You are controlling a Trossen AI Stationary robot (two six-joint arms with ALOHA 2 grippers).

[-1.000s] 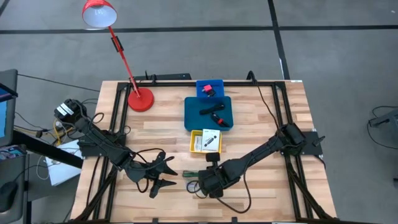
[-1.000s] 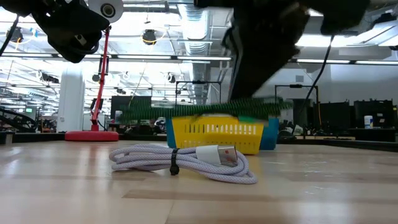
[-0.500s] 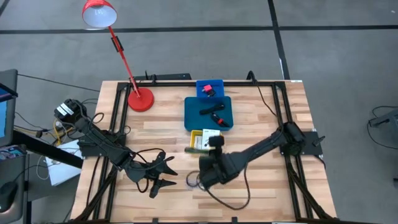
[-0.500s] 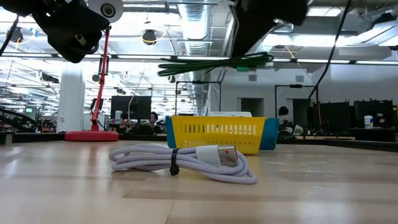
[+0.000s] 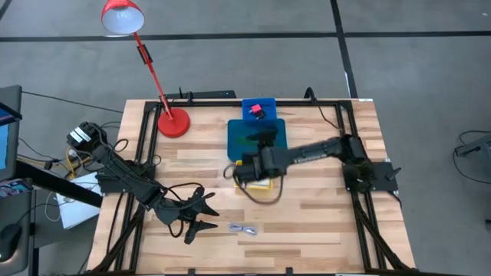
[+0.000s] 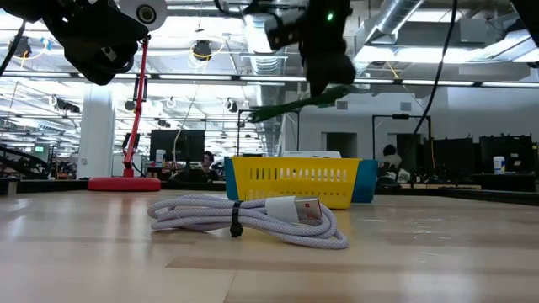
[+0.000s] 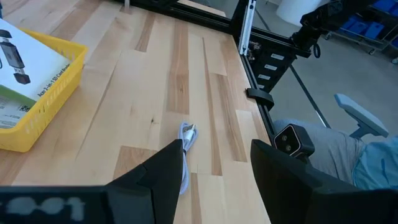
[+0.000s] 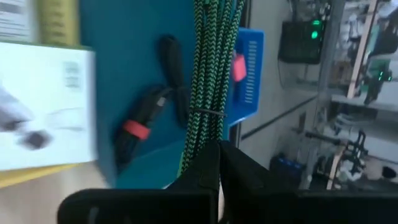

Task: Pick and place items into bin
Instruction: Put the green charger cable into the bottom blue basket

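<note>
Now, working from my left side across: my left gripper [image 5: 201, 217] waits low over the near-left of the table [image 5: 322, 230], fingers partly open and holding nothing, with the pale coiled cable [image 6: 253, 217] lying on the wood just beside it, not yet picked. A second ago that cable sat under my right arm; the arm has since lifted and swung away toward the bins, so the cable now lies in the open. My right gripper [image 8: 214, 149] is pinched fully closed on the green-and-black braided cable [image 8: 208, 74], which hangs in a bundle from my fingers. It has risen from table level and now rides above the yellow basket [image 6: 290, 181], heading over the teal bin [image 5: 244, 138] where a black cable with a red band [image 8: 140, 127] already lies. I judge the drop is next, and the pale cable remains to collect
</note>
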